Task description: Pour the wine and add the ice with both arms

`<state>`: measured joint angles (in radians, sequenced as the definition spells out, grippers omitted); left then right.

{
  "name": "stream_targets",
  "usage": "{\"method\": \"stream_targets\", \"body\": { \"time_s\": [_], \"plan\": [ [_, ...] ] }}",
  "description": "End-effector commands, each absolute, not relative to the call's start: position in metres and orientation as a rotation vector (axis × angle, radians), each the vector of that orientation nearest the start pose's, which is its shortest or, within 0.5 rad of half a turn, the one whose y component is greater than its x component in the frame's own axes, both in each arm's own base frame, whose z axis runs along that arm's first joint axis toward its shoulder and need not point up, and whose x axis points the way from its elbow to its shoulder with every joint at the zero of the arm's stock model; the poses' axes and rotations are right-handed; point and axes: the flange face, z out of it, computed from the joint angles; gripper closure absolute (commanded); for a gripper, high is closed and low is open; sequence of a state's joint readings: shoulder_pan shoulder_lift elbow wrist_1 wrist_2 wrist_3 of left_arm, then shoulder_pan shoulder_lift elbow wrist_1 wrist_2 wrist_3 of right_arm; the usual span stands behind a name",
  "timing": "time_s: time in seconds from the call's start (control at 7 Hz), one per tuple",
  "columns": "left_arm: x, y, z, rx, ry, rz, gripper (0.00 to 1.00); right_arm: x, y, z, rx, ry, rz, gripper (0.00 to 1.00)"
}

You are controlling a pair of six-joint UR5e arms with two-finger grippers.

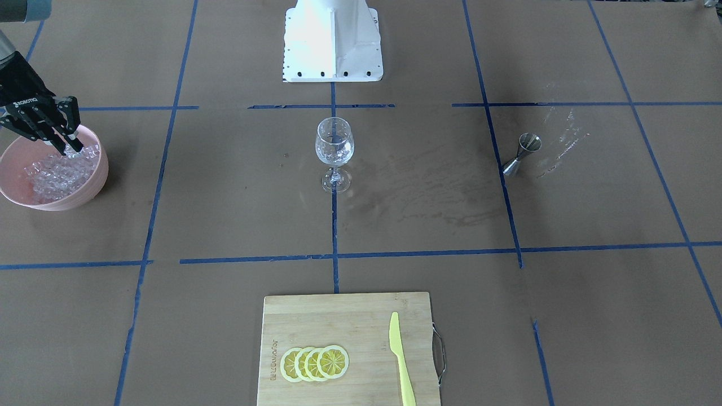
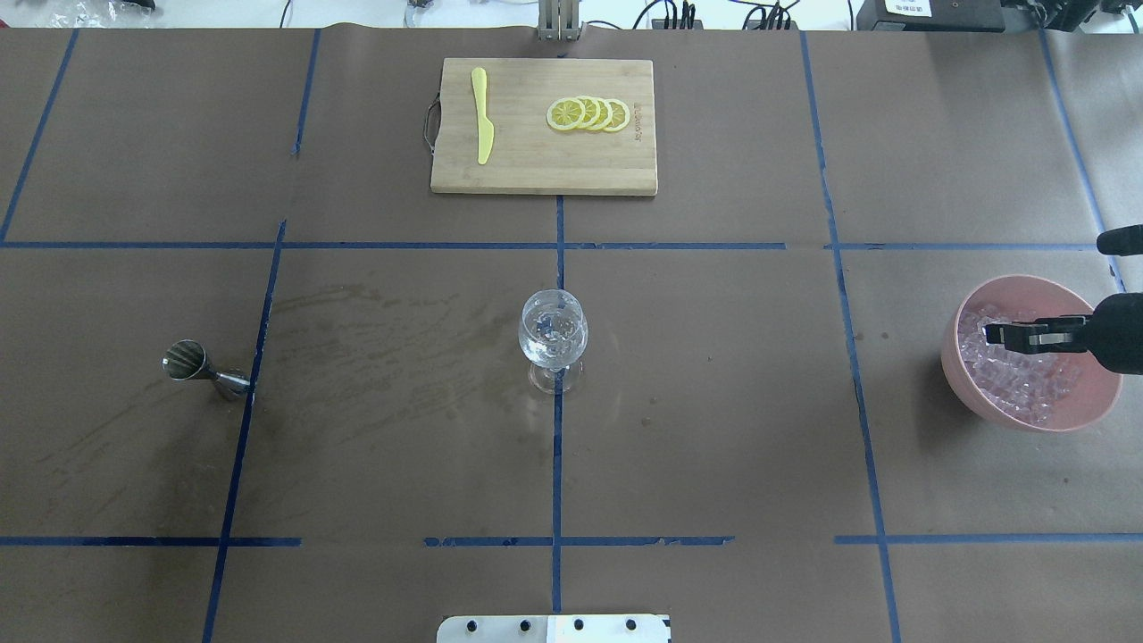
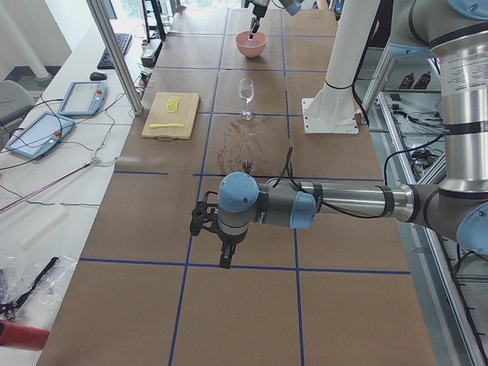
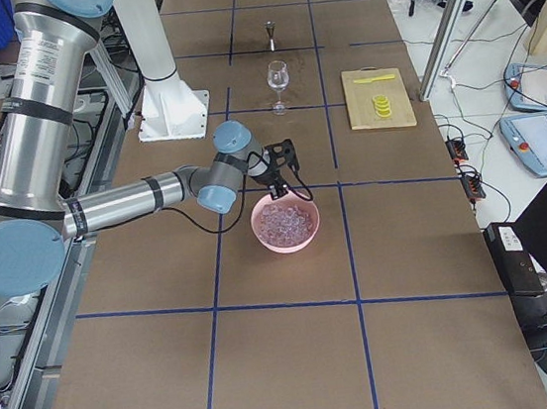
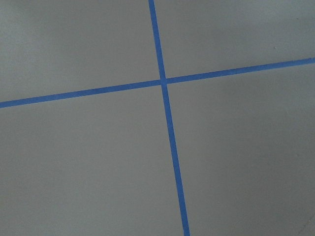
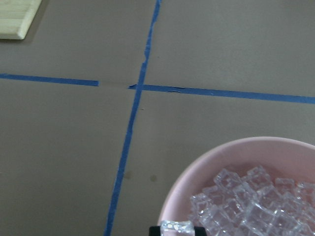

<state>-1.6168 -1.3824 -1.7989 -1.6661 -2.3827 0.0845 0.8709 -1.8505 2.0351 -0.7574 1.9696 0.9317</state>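
Ice, clear glassy cubes (image 1: 53, 175), fills pink bowl (image 1: 84, 197) at right end of table (image 1: 225, 197); right claw (image 1: 69, 148) pinches one cube. Clear stemmed wine glass (image 1: 334, 148), ctr, shows no dark wine: pour prob. still to do. Left claw (image 3: 210, 225): empty; open or shut, can't tell.

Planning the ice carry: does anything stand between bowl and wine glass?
Nothing visible does. Only bare paper and tape lines lie between the pink bowl and the wine glass; the right gripper pinches an ice cube.

Right pincer (image 6: 177, 232), gripped ice (image 6: 173, 226) cut by wrist-view edge; left pincer (image 3: 221, 255) empty, open/shut state unreadable.
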Motion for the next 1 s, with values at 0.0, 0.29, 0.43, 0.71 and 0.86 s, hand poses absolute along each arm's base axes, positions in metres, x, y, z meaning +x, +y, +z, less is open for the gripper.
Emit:
{"method": "stream_targets", "body": {
  "time_s": [0.0,0.29,0.43,0.71,0.86],
  "plan": [
    [-0.081,-0.416,0.62,0.18,0.796,0.094,0.0,-0.206,-0.405,0.351,0.377,-0.973,0.01,1.0],
    [-0.081,-0.415,0.622,0.176,0.796,0.093,0.0,-0.245,-0.423,0.25,0.305,-0.928,0.0,1.0],
    [-0.081,-0.413,0.621,0.178,0.794,0.096,0.0,-0.27,-0.424,0.202,0.267,-0.907,-0.009,1.0],
    [-0.081,-0.413,0.612,0.194,0.791,0.103,0.0,-0.32,-0.403,0.128,0.233,-0.875,-0.014,1.0],
    [-0.081,-0.413,0.611,0.197,0.791,0.104,0.0,-0.358,-0.395,0.102,0.245,-0.876,0.019,1.0]
  ]
}}
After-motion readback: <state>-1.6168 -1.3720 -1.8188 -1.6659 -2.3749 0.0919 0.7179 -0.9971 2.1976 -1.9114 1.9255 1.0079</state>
